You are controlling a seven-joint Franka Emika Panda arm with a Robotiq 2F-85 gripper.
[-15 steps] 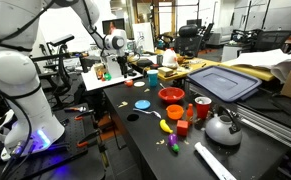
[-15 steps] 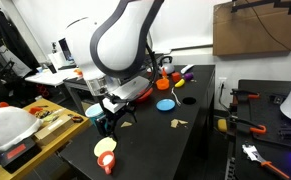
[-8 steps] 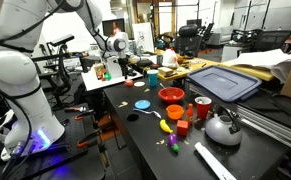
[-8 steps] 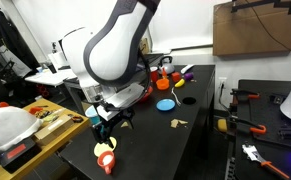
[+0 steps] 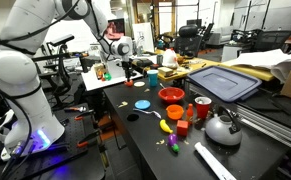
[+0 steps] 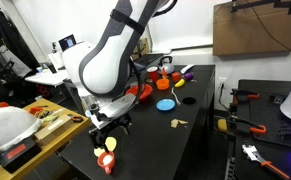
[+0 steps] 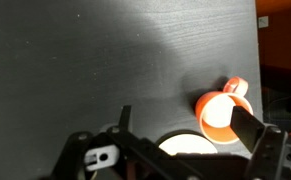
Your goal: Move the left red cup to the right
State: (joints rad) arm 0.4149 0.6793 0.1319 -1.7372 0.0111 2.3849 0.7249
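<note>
- Your hand (image 7: pixel 180 118) was open in the wrist view: its two dark fingers stood wide apart and gripped nothing.
- The left red cup (image 7: pixel 217 112) stood upright on the black tabletop (image 7: pixel 75 60), toward the right side of the wrist view.
- The finger (image 7: pixel 255 135) on that side overlapped the cup's edge in the picture. I could not tell whether it touched the cup.
- A small red part showed just behind the cup, against its far rim. It was the cup's handle.
- A white round object (image 7: pixel 188 148) lay at the bottom of the wrist view, between the fingers and just beside the cup.
- In an exterior view your hand (image 6: pixel 109 126) hung low over the near end of the tabletop, pointing down. The cup (image 6: pixel 107 163) sat just below it in the picture.
- The blue disc (image 6: pixel 165 104) lay farther along the tabletop, well apart from the cup.
- In an exterior view the blue disc (image 5: pixel 142 103) lay near the red bowl (image 5: pixel 171 96).
- A taller red cup (image 5: pixel 202 108) stood just beside the metal kettle (image 5: pixel 222 127), at the end of the tabletop away from your hand.
</note>
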